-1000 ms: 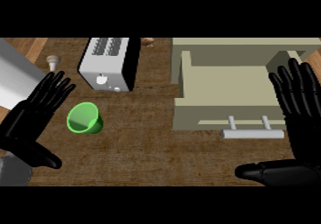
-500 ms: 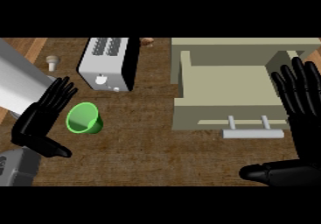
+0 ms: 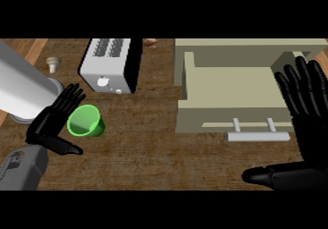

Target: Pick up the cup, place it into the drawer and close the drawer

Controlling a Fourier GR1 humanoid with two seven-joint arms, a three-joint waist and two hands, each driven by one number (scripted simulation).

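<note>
There was one green cup [image 3: 86, 121], one toaster [image 3: 111, 65], and one open drawer [image 3: 240, 95] with one handle [image 3: 256, 136]. Two black hands showed, the left hand [image 3: 55, 123] and the right hand [image 3: 304, 120].

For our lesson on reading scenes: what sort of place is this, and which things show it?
Most likely a kitchen counter: a toaster stands on the wooden worktop, beside a green cup and an open drawer.
</note>
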